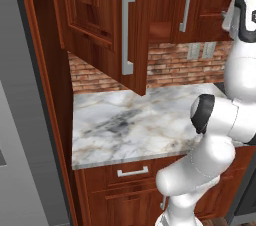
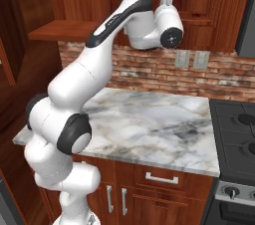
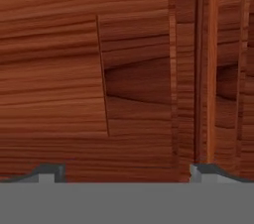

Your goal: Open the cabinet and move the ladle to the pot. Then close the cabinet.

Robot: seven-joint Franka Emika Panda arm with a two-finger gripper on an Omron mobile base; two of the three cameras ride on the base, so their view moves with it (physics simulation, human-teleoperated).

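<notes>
Opening the cabinet (image 1: 100,25) is the step in hand — its left door stands swung out, the right door just ahead of the spread, empty fingers (image 3: 128,171). Next: drop down toward the lower cabinet and drawers.

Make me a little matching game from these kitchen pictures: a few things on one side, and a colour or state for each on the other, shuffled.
Things:
1. left cabinet door
2. countertop
3. wall behind the counter
4. end effector

Descriptions:
A. red-brown brick
B. swung open, silver bar handle facing out
C. fingers spread wide, close to wood grain
D. white and grey marble

Pairs: 1-B, 2-D, 3-A, 4-C
</notes>
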